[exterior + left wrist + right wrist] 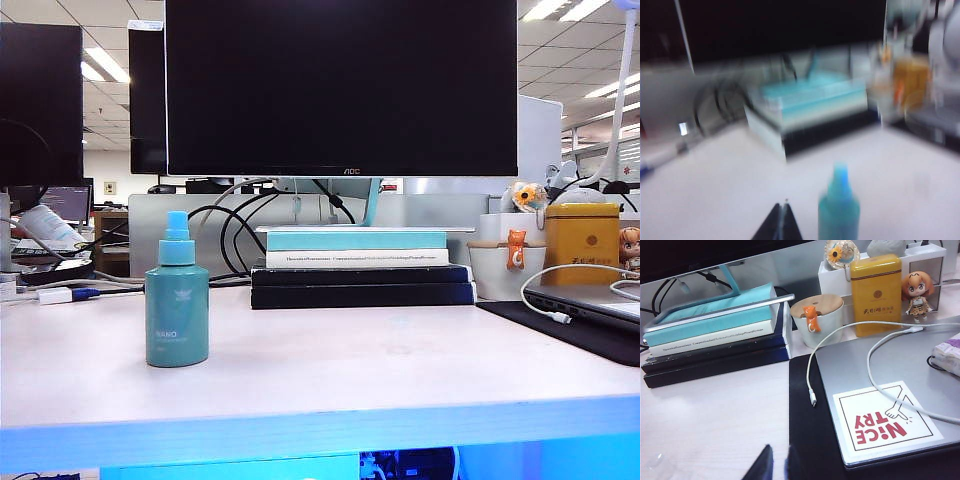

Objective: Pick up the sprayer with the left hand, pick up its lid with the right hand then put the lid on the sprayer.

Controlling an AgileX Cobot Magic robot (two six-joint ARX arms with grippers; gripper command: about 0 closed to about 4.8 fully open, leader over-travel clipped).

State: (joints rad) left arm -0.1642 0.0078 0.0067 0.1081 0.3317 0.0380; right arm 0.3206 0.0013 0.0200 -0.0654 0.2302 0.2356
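The teal sprayer [177, 310] stands upright on the white table at the left of the exterior view, its light blue nozzle bare. In the blurred left wrist view the sprayer [838, 215] is just beside my left gripper [785, 207], which is shut and empty, tips together. A faint clear shape that may be the lid [657, 462] lies on the table beside my right gripper [779, 450]. That gripper hangs over the table near the black mat's edge, open by a narrow gap with nothing in it. Neither gripper shows in the exterior view.
A stack of books [360, 265] lies behind the middle of the table under a big monitor [340, 90]. At the right a closed laptop [880, 375] with a white cable sits on a black mat [560, 325]. Behind it stand a cup [817, 320] and a yellow tin [876, 295].
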